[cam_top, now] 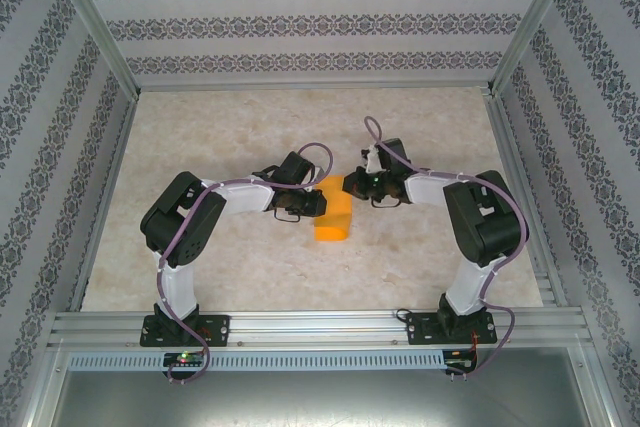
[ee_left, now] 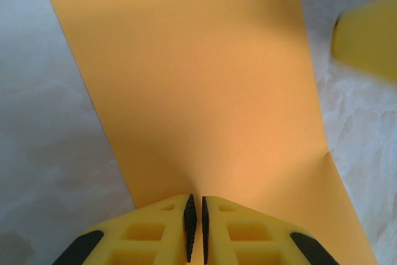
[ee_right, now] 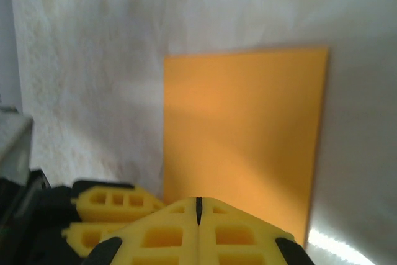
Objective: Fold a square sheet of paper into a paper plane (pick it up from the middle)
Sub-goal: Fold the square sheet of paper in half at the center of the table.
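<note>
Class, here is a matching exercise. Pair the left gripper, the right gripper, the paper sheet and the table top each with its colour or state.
Column A
1. left gripper
2. right gripper
3. square sheet of paper
4. table

Column B
a. pale and marbled
b. bright orange
c. jaws pressed together, no gap
d. jaws a sliver apart, pinching the sheet's edge

Pairs: 1-d, 2-c, 3-b, 4-a

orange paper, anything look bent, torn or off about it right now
One small thing: the square sheet of paper has a slight kink on its right edge in the left wrist view, and it puckers where the left gripper pinches it. No tear is visible.
</note>
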You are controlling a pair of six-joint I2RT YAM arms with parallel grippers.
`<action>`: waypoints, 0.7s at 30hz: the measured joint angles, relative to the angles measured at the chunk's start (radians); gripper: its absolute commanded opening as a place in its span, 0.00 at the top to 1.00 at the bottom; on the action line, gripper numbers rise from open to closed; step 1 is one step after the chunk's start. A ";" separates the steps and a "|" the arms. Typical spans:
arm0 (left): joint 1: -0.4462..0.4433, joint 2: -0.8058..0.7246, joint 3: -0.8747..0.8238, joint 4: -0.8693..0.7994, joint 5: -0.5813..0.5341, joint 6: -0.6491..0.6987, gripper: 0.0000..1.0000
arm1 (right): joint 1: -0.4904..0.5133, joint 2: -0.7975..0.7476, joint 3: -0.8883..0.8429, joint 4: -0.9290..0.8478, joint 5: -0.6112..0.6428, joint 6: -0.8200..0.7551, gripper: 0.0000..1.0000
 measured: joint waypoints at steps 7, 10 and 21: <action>0.000 0.000 0.000 0.000 0.000 0.001 0.83 | 0.011 0.011 -0.002 -0.067 -0.021 -0.028 1.00; 0.000 0.000 0.000 0.000 0.000 0.007 0.83 | 0.011 0.026 -0.002 -0.100 -0.023 -0.052 1.00; 0.000 0.002 0.015 -0.033 -0.001 0.018 0.83 | 0.000 0.034 0.003 -0.199 -0.051 -0.154 1.00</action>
